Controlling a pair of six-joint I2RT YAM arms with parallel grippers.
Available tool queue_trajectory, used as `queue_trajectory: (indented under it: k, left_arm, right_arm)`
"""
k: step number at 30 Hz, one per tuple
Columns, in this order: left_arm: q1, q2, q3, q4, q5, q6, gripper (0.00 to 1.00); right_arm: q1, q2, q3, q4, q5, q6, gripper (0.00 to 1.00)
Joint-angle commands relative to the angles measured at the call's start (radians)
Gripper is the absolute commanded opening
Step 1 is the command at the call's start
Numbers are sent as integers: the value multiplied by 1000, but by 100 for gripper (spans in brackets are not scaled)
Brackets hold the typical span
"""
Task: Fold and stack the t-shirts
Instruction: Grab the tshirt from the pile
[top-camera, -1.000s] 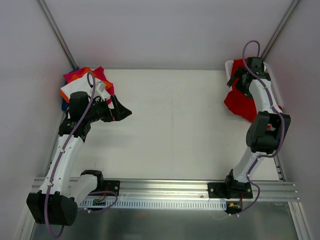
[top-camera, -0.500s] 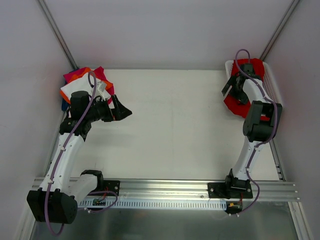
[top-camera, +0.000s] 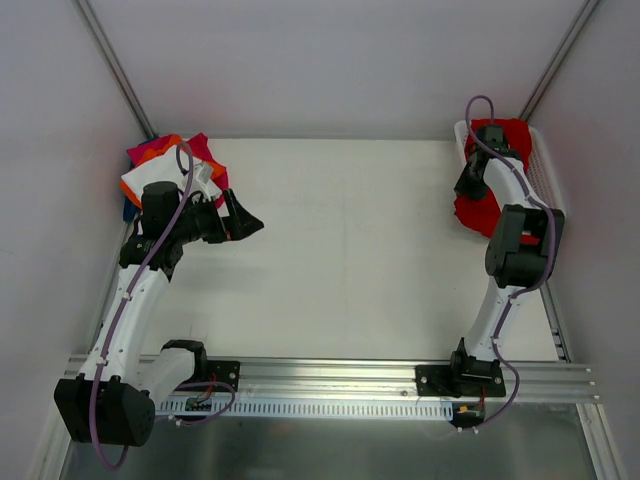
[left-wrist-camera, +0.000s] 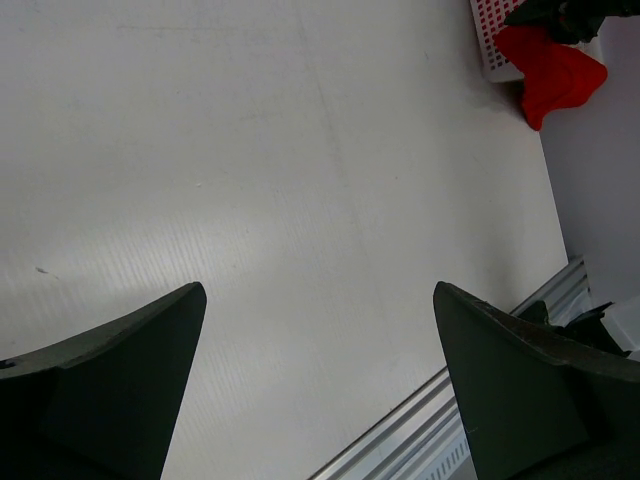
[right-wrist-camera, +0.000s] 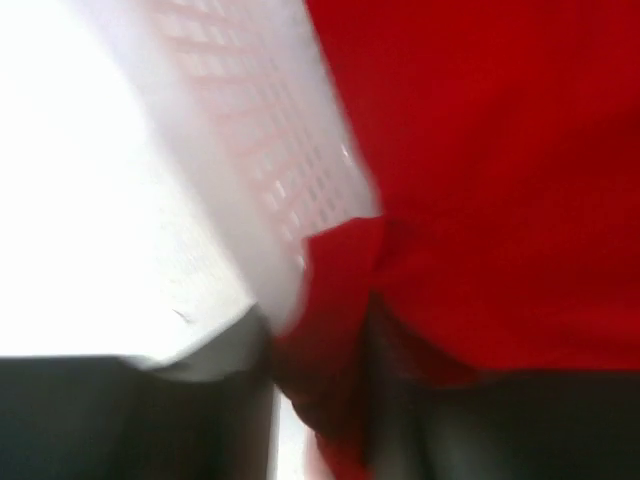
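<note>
Between right jaws: fold of red t-shirt (right-wrist-camera: 480, 150), looks pinched tight, rest spilling over basket (right-wrist-camera: 250, 120) rim just beyond. Cloth soft, floppy, light, so you want collar or shoulder seam, not mid-bunch. Left jaws gaping wide over bare bench (left-wrist-camera: 300, 200), folded t-shirts (top-camera: 165, 165) stacked behind them. Versus second ago: right jaws lower and more closed, red still hanging out.

Ahead of my left pincer (top-camera: 247, 224), the bare white tabletop (left-wrist-camera: 300, 150) runs wide open, with nothing between its spread fingers. Just behind it the stack of folded white, orange, magenta and blue t-shirts (top-camera: 160, 168) blocks the corner. My right pincer (top-camera: 468, 182) is hemmed in. The bright red cloth t-shirt (right-wrist-camera: 480, 150) is pinched between its fingers and fills everything ahead, and the white plastic mesh basket (right-wrist-camera: 250, 130) wall sits tight on its left.
</note>
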Motion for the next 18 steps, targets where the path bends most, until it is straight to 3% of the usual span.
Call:
queue_trajectory:
  k: [1, 4, 6, 9, 10, 12, 18]
  left_arm:
    - [-8, -8, -2, 12, -8, 9, 99]
    - [-8, -11, -2, 12, -8, 8, 99]
    - [-8, -10, -3, 12, -8, 8, 99]
    - [-8, -13, -3, 14, -9, 8, 99]
    - [-8, -14, -5, 14, -11, 9, 99]
    - [-8, -17, -5, 12, -12, 9, 99]
    - [-8, -19, -6, 12, -14, 9, 99]
  right_arm:
    - [14, -115, 8, -12, 57, 52, 18]
    - [26, -131, 44, -45, 71, 44, 13]
    - [36, -134, 74, -67, 89, 38, 16]
    - [51, -132, 106, -91, 105, 26, 38]
    - [56, -132, 110, -92, 105, 23, 61]
    - [59, -134, 110, -93, 106, 21, 76]
    - [63, -129, 103, -98, 100, 20, 76]
